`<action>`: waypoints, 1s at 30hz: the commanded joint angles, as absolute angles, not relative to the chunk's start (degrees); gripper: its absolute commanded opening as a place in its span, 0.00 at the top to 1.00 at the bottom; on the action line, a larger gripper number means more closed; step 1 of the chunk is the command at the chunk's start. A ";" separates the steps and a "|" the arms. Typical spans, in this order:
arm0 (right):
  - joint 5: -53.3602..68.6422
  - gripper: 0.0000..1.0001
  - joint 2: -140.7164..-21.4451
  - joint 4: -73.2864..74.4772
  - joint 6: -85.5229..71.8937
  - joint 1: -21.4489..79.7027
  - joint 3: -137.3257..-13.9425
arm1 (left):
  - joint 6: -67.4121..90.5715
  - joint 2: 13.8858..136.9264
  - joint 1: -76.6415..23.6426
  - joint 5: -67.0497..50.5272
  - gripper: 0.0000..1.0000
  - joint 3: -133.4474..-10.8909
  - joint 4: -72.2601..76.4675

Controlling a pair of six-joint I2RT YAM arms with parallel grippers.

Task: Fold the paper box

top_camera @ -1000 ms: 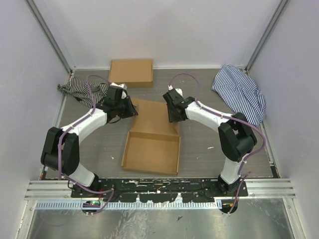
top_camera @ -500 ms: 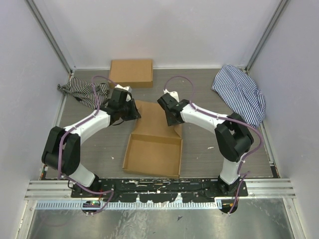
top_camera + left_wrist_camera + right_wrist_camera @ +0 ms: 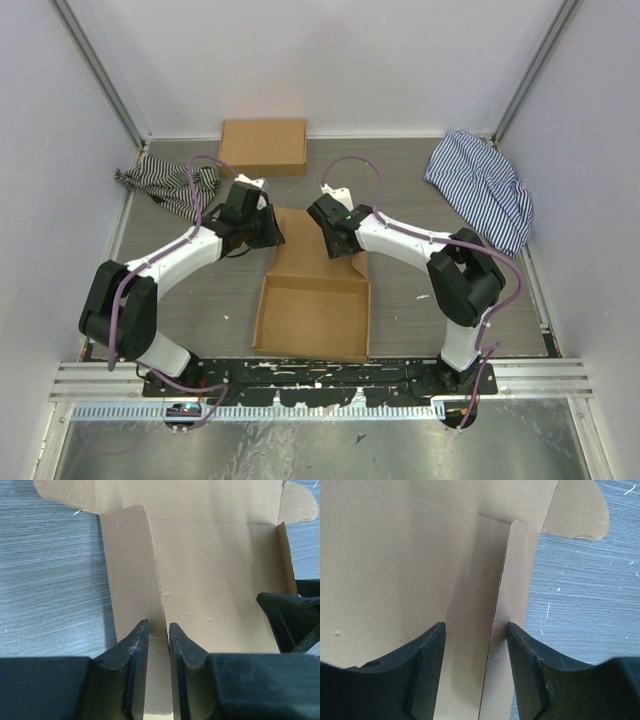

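The paper box (image 3: 312,318) lies mid-worktop (image 3: 200,290), its shallow tray nearest the arms and the lid panel reaching away between them. Over the last second both arms have crept inward along that lid, nudging the box slightly to the right. The left end effector (image 3: 158,627) stays narrow, pinched on the raised left side flap (image 3: 131,575), while the right end effector (image 3: 476,627) has just spread wide, leaving the right side flap (image 3: 512,590) standing loose between its fingers. I'd guess that crease is done, with the lid itself not yet closed.
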State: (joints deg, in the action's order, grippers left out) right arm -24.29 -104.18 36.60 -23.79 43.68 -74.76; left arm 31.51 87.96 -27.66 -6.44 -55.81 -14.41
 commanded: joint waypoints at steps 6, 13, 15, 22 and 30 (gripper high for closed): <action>-23.03 0.43 -101.77 33.29 -27.15 46.62 -74.86 | 31.68 89.02 -31.62 -7.89 0.72 -56.39 -13.92; -28.76 0.44 -103.21 38.06 -29.41 46.96 -77.32 | 30.35 90.21 -32.69 1.61 0.77 -59.28 -21.60; -31.69 0.45 -104.28 41.20 -30.57 46.94 -79.36 | 29.36 89.61 -32.70 5.89 0.77 -60.59 -24.84; -35.53 0.47 -107.63 47.53 -31.94 45.47 -85.34 | 25.83 88.24 -32.62 15.14 0.78 -64.43 -31.08; -30.79 0.47 -108.78 46.20 -28.58 40.10 -87.09 | 24.62 92.17 -32.54 15.86 0.78 -67.10 -31.19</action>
